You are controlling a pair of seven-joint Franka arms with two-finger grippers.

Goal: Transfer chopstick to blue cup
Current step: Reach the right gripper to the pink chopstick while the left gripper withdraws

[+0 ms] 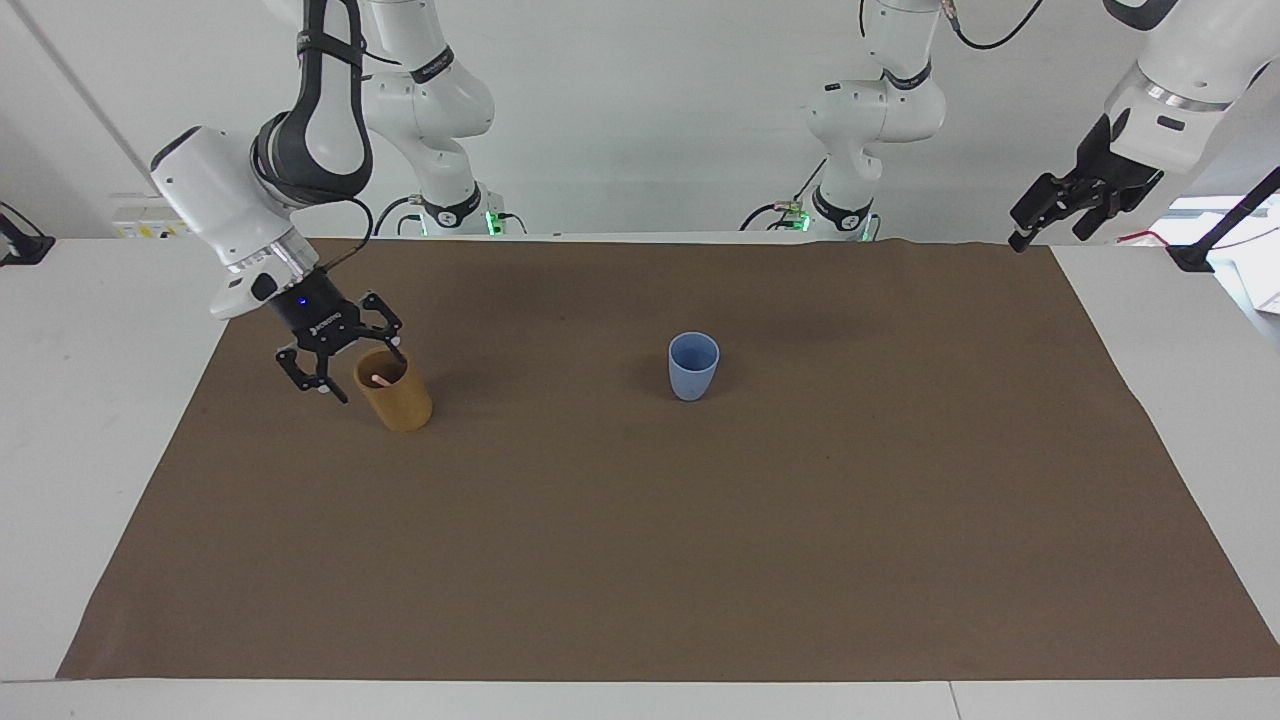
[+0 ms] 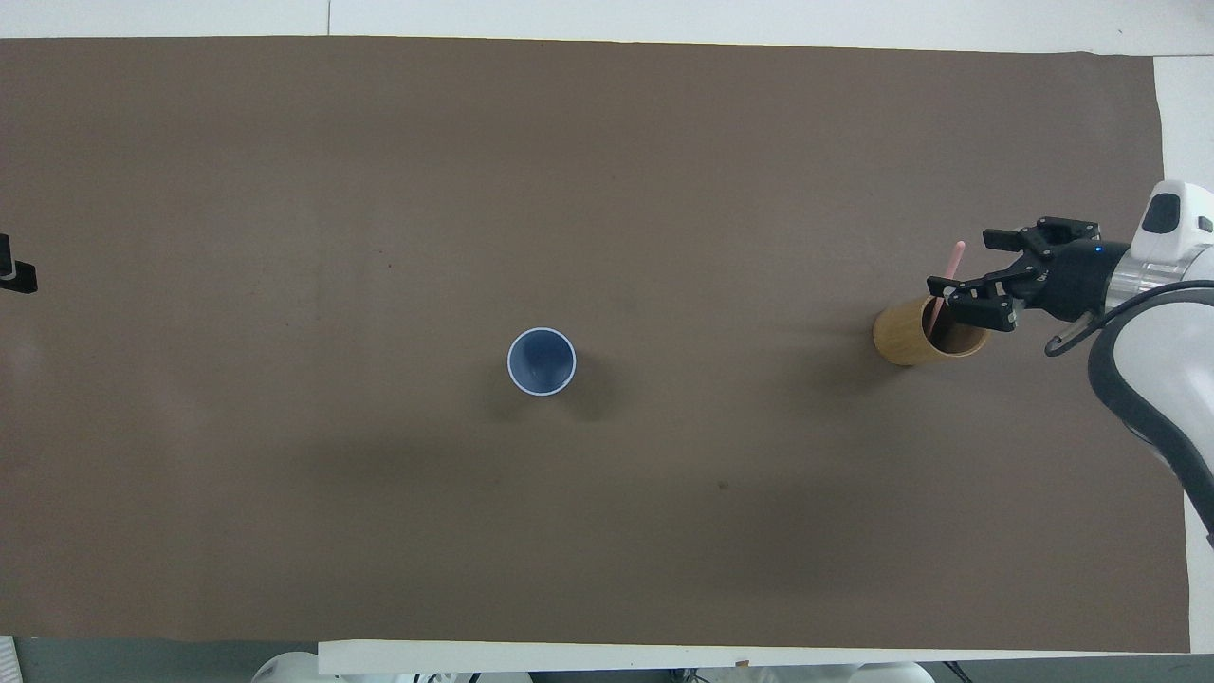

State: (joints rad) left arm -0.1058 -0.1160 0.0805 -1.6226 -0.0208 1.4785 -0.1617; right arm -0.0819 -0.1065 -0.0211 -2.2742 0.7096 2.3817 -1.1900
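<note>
One pale-pink chopstick (image 2: 954,258) stands in the tan-brown cup (image 1: 398,400), leaning on its rim; its tip shows inside the cup in the facing view (image 1: 379,380). The tan-brown cup (image 2: 906,334) stands toward the right arm's end of the table. My right gripper (image 1: 345,368) is open and low beside that cup's rim. In the overhead view the right gripper (image 2: 960,261) has the chopstick's top between its fingers, and I cannot tell if they touch. The light-blue cup (image 1: 693,366) stands upright mid-table (image 2: 542,361), nothing sticking out. My left gripper (image 1: 1045,212) is raised over the mat's corner.
A brown mat (image 1: 640,560) covers most of the white table. A black clamp (image 1: 1200,255) sits on the table edge at the left arm's end. The left gripper's tip (image 2: 14,275) shows at the overhead view's edge.
</note>
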